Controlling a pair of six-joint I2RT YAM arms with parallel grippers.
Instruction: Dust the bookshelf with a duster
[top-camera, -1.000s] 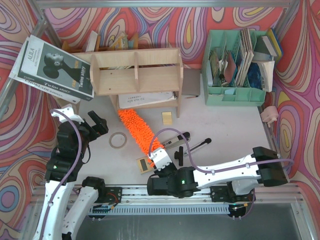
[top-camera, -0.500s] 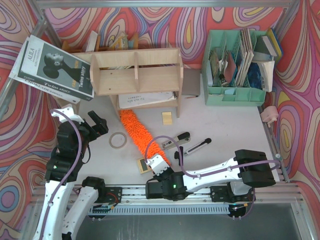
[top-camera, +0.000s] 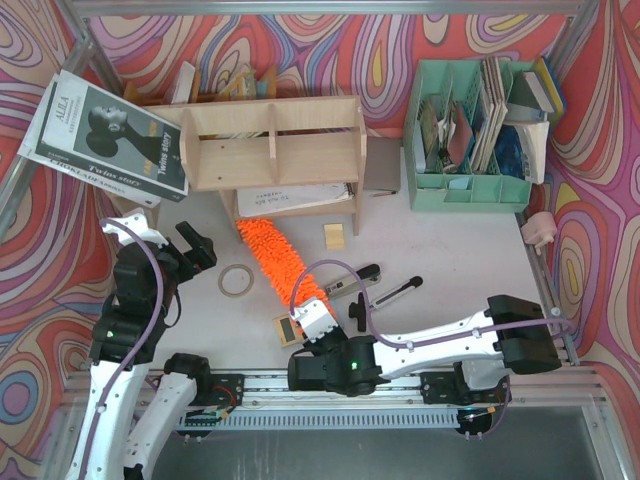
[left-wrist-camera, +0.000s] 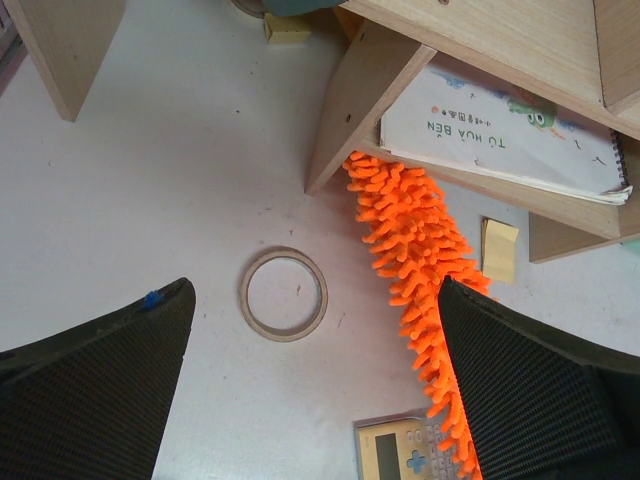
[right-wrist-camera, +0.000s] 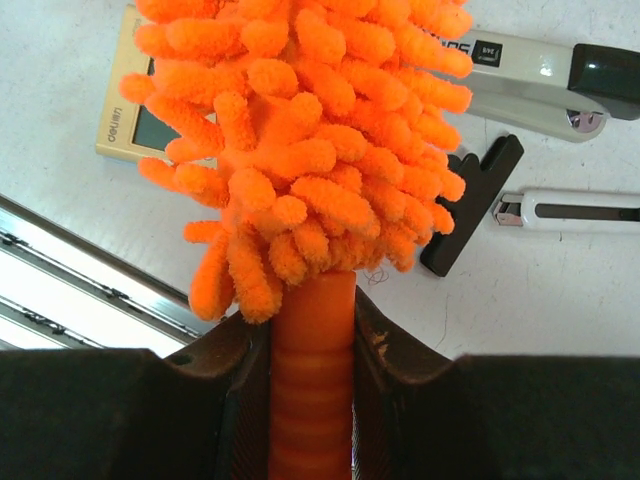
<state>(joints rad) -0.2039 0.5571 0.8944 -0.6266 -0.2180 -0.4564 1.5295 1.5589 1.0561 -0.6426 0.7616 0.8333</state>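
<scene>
The bookshelf (top-camera: 270, 150) of light plywood stands at the back left, with a white notebook (top-camera: 295, 198) in its lower tier. The orange fluffy duster (top-camera: 275, 258) lies slanted from the shelf's lower front edge toward the near edge. Its tip touches the bottom board by an upright panel (left-wrist-camera: 345, 110). My right gripper (top-camera: 308, 308) is shut on the duster's ribbed orange handle (right-wrist-camera: 312, 370), just behind the fluff (right-wrist-camera: 300, 130). My left gripper (top-camera: 195, 250) hangs open at the left above the table, holding nothing; the left wrist view shows the duster (left-wrist-camera: 415, 235) beside its right finger.
A tape ring (top-camera: 235, 281) lies left of the duster and a calculator (top-camera: 287, 330) beneath its near end. A stapler (top-camera: 355, 280), a black-handled tool (top-camera: 398, 290) and a yellow sticky note (top-camera: 334, 236) lie to the right. A mint-green organiser (top-camera: 470, 130) stands back right, a magazine (top-camera: 105, 135) back left.
My right gripper barely moved the duster. Its elbow swung. The left arm stayed still.
</scene>
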